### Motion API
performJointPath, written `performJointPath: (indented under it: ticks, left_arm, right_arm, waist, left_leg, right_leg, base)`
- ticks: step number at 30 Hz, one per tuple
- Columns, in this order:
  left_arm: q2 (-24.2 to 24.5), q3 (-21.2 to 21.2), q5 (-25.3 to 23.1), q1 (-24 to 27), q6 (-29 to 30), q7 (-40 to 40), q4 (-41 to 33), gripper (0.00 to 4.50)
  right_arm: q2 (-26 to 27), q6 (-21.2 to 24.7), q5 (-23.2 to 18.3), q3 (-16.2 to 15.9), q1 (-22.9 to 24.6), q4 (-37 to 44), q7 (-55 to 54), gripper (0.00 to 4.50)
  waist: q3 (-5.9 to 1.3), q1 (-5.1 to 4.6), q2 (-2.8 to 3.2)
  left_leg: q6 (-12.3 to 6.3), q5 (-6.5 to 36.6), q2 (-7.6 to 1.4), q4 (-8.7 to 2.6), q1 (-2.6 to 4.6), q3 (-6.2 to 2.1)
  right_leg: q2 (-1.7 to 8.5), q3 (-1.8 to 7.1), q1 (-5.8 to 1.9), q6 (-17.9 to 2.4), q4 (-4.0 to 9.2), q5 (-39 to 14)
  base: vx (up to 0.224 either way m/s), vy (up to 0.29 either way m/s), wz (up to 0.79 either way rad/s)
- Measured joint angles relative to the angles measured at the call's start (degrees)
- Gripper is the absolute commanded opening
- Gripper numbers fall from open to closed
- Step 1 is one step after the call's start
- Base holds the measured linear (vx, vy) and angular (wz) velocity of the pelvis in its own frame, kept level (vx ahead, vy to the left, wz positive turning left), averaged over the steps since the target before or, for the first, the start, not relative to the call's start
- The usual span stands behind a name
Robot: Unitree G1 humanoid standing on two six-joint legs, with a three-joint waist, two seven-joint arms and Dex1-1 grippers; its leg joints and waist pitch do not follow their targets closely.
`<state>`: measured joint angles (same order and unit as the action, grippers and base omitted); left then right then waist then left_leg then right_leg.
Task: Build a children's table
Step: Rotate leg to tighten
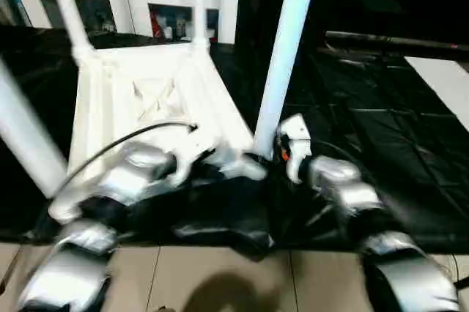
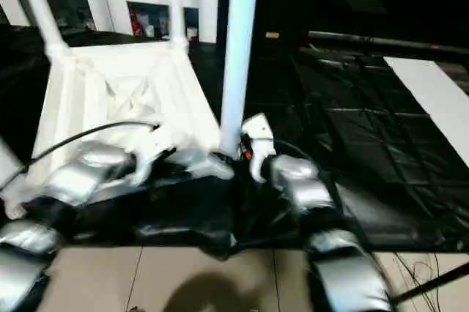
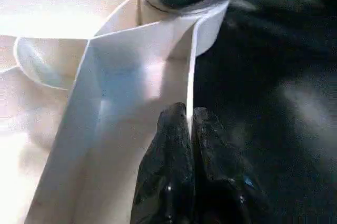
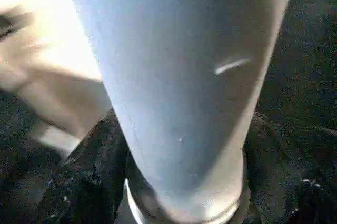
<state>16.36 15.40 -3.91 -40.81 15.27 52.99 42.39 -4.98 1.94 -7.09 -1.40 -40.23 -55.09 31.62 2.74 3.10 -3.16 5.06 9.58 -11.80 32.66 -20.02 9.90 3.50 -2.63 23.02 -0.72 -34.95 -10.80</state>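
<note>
Left eye view: the children's table point(image 1: 157, 99) lies upside down on the big black-sheeted worktable point(image 1: 381, 136), ribbed underside up, at that worktable's near edge.
Tabletop: white, rectangular, with ribs crossing in the middle; its near side lies under the two silver forearms.
Legs: four white tubes stand up out of the tabletop's corners: two at the far corners point(image 1: 67, 4), one at the near left corner point(image 1: 22, 136), and the near right leg point(image 1: 286, 41), which rises beside the right arm.
Right gripper point(image 4: 174, 182): its black fingers point(image 4: 87, 176) stand apart on either side of the near right leg's foot, just above the socket collar; whether they press on the tube I cannot tell.
Left gripper point(image 3: 188, 129): fingers together, pinching the thin upright wall of the tabletop close to the near right socket.
Step in hand, as I judge it: shifting and turning the whole table on the worktable with both hands, the near right leg already standing in its socket.
Doing it well: hold the rim pinch firm and move the two hands together so the table slides and turns smoothly.
Beyond: a long flat white board point(image 1: 443, 81) lies well to the right of the tabletop; tiled floor shows below the worktable's near edge.
</note>
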Motion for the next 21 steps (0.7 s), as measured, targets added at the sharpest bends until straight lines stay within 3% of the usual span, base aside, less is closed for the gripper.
performJointPath:
  ticks: [3, 8, 11, 12, 14, 18, 21]
  left_arm:
    - [-4.58, -0.51, -0.31, -2.54, 2.03, -7.06, 3.67, 0.0]
    - [-7.58, -0.82, -0.63, -4.61, 2.14, -11.68, 6.88, 0.0]
    - [-7.75, -0.81, -0.92, -4.82, 1.91, -11.66, 6.94, 0.0]
    - [-7.72, -0.79, -0.98, -4.81, 1.79, -11.58, 6.84, 0.0]
    - [-7.2, -0.79, -1.2, -4.81, 1.29, -11.36, 6.74, 0.0]
    - [-4.3, -2.03, -1.35, -4.8, -0.45, -11.98, 7.15, 0.0]
    - [-3.25, -2.04, -0.93, -3.88, -0.54, -9.06, 5.4, 0.0]
  right_arm:
    - [2.23, 0.82, -0.12, 2.89, -2.82, -3.6, -12.04, 2.67]
    - [5.0, 0.08, -0.56, 4.88, -5.59, -7.02, -21.72, 2.67]
    - [4.79, -0.9, -0.59, 5.29, -5.59, -7.22, -20.37, 2.67]
    - [4.55, -1.47, -0.66, 5.57, -5.52, -7.39, -19.24, 3.23]
    - [4.22, -2.57, -0.71, 5.57, -5.2, -7.42, -16.41, 3.37]
    - [4.31, -5.12, -0.66, 4.35, -4.71, -6.08, -9.83, 3.76]
    - [2.24, -5.05, -1.21, 3.59, -4.59, -4.78, -4.09, 3.86]
  waist:
    - [0.01, -0.05, 0.02]
    - [0.0, 0.09, 0.05]
    - [0.0, 0.17, 0.05]
    - [0.0, 0.23, 0.06]
    - [0.0, 0.27, 0.04]
    - [0.07, -0.98, -0.11]
    - [0.06, -0.88, -0.1]
  left_leg:
    - [-0.01, 0.0, 0.12, 0.04, -0.01, 0.02]
    - [-0.02, 0.0, 0.16, 0.03, -0.15, 0.02]
    - [-0.03, -0.01, 0.15, 0.01, -0.2, 0.02]
    - [-0.03, -0.01, 0.15, 0.0, -0.22, 0.02]
    - [-0.03, -0.01, 0.14, -0.01, -0.24, 0.03]
    - [0.0, -0.01, -0.06, -0.02, -0.41, -0.23]
    - [0.01, -0.01, -0.07, -0.21, -0.36, -0.12]
  right_leg:
    - [0.13, 0.01, 0.01, 0.03, 0.11, -0.02]
    - [0.18, 0.0, 0.05, 0.03, 0.18, -0.02]
    - [0.18, 0.01, 0.05, 0.05, 0.16, 0.0]
    - [0.18, 0.01, 0.07, 0.05, 0.12, 0.03]
    - [0.17, 0.01, 0.08, 0.06, -0.03, 0.09]
    - [-0.01, -0.29, 0.21, 0.06, -0.05, 0.36]
    - [-0.02, -0.31, 0.23, 0.02, -0.06, 0.39]
  base:
    - [0.0, 0.0, 0.0]
    - [0.0, 0.0, 0.0]
    - [0.0, 0.0, 0.0]
    - [0.0, 0.0, 0.0]
    - [0.0, 0.0, 0.0]
    - [0.0, 0.0, 0.0]
    - [0.0, 0.0, 0.0]
